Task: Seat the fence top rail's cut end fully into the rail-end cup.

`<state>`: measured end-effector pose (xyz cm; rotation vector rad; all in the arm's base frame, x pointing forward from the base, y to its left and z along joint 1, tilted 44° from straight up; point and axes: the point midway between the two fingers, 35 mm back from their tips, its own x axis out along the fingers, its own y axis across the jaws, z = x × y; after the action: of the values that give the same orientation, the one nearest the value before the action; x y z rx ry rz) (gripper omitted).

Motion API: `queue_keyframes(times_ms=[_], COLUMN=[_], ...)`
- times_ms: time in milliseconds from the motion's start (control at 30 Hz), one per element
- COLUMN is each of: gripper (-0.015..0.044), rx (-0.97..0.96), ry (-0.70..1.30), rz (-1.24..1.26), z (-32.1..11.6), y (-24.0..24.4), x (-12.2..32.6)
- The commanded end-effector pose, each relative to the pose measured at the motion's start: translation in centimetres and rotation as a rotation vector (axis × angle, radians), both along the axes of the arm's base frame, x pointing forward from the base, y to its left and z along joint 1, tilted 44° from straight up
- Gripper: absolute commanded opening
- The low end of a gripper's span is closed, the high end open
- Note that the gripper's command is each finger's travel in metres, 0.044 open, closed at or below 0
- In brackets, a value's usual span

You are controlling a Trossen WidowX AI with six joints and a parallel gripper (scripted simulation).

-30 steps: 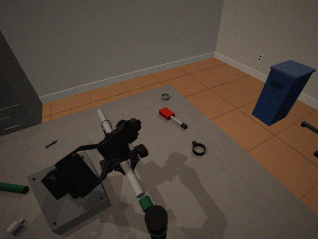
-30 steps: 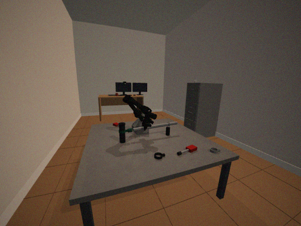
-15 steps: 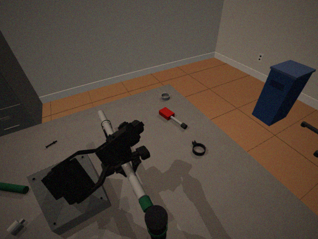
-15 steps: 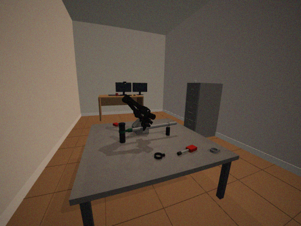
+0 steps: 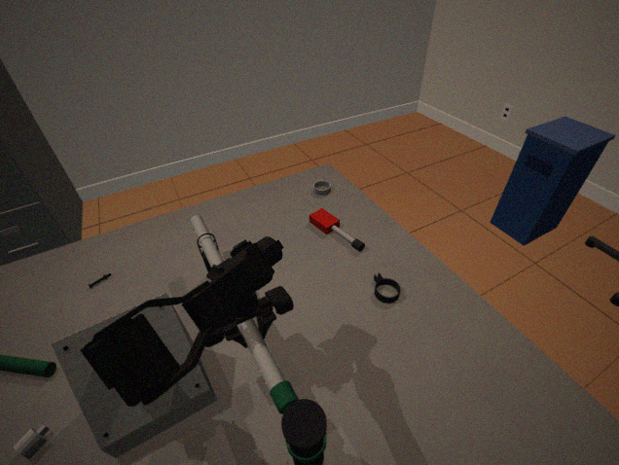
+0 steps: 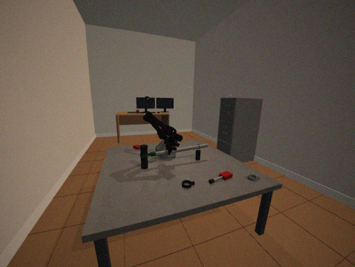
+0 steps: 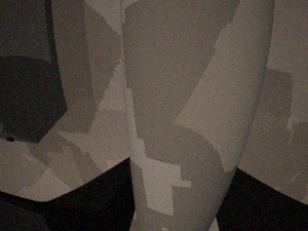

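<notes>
The white rail (image 5: 268, 360) (image 6: 189, 148) (image 7: 195, 96) passes through the thin loop cap on the small post (image 6: 197, 155). Its near end meets the mouth of the green end cup (image 5: 283, 395) (image 6: 153, 154) in line with it; how deep the cut end sits inside is hidden. The cup hangs on the green brace band (image 6: 144, 156), up near the cap (image 5: 304, 422) of the big black post (image 6: 144, 163). My gripper (image 5: 243, 327) (image 6: 171, 151) (image 7: 176, 163) is shut on the rail between loop and cup.
A grey block (image 5: 117, 430) stands under the arm. A black clamp ring (image 5: 387, 300) (image 6: 186, 187), a red-ended tool (image 5: 324, 220) (image 6: 226, 175) and a grey ring (image 5: 322, 192) lie on the table. A green tube (image 5: 24, 365) and a bolt (image 5: 99, 280) lie at the left in the top view.
</notes>
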<state>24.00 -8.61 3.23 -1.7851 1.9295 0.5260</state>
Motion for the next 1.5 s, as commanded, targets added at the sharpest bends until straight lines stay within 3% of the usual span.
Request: queue_keyframes(times_ms=[0, 1467], gripper=[0.0000, 0.0000], rx=[-0.017, -0.001], ry=[-0.001, 0.001], rz=[0.006, 0.001], z=[0.45, 0.17], y=[-0.24, -0.03], x=[0.02, 0.05])
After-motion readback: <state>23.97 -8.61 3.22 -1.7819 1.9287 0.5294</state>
